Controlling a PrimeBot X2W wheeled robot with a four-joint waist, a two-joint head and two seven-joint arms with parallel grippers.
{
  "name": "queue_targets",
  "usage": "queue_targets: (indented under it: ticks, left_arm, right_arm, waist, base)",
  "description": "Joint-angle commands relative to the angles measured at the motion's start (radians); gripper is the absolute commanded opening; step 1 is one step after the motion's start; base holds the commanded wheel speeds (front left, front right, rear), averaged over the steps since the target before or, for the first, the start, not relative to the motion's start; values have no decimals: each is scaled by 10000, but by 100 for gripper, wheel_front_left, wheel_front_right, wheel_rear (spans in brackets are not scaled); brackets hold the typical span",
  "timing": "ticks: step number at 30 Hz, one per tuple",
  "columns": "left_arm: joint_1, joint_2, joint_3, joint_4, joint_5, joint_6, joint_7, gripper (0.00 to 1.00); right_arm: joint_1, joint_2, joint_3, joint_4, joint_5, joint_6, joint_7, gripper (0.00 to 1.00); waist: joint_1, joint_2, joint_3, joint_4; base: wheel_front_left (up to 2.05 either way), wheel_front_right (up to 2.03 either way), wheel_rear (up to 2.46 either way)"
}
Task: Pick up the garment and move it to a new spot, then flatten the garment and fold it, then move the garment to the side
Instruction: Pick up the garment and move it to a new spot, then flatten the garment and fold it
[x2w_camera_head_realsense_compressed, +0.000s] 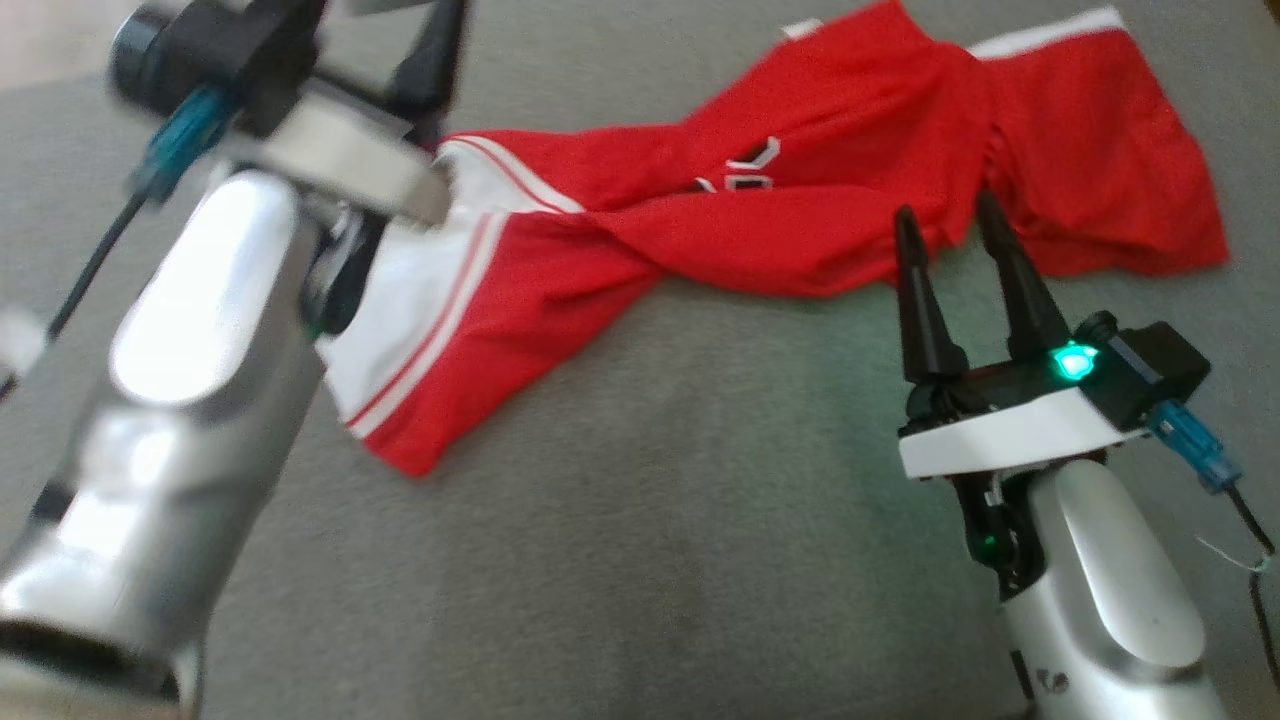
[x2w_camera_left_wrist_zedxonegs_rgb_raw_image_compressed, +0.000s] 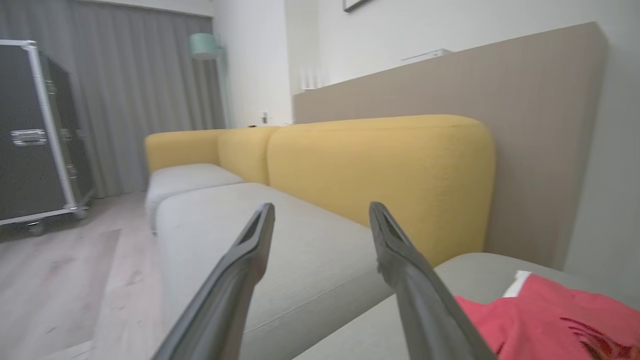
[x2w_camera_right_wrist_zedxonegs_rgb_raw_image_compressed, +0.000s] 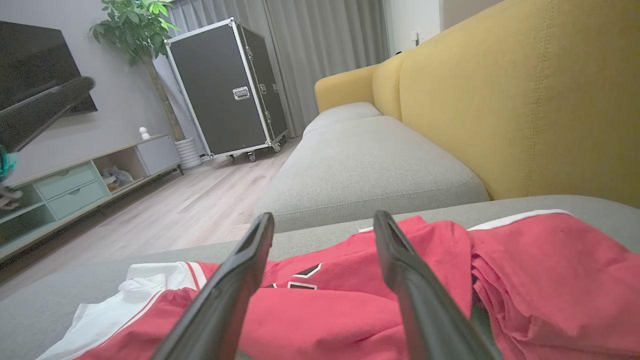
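Head view: a red and white garment (x2w_camera_head_realsense_compressed: 800, 200) lies twisted and rumpled across a grey sofa seat (x2w_camera_head_realsense_compressed: 650, 560). The right jaws hover spread and empty at the garment's near edge. The blurred left arm (x2w_camera_head_realsense_compressed: 200, 330) overlaps its white end. Bare seat lies open on the garment's near side.

Left wrist view: the left jaws are spread, hold nothing, and point away from the garment towards the yellow backrest (x2w_camera_left_wrist_zedxonegs_rgb_raw_image_compressed: 380, 165).

Right wrist view: the floor (x2w_camera_right_wrist_zedxonegs_rgb_raw_image_compressed: 200, 200) drops away beyond the garment's white end. Pinching one layer would likely tighten the twist. Dragging towards the white end could spill the cloth off the seat.
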Motion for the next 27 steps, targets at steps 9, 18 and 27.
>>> queue_targets:
  ticks: [9,18,27]
  left_arm:
    - [3712,1207,1421,-1259,-583,963,-673,100]
    - [6914,560,2607,-2675,-568,1470,-706,100]
    - [7115,307,2937,-2845,-90,1210,-707,100]
  right_arm:
    - [833,-5,-490,126,-817,-7,-92,100]
    - [1408,-5,-407,272,-864,-7,-92,100]
    - [1279,-5,-252,230,-871,-7,-92,100]
  waist:
    - [0,0,-1560,1891]
    - [0,0,-1930,2113]
    - [0,0,-1748,1673]
  base:
    - [0,0,0]
    - [0,0,0]
    - [0,0,0]
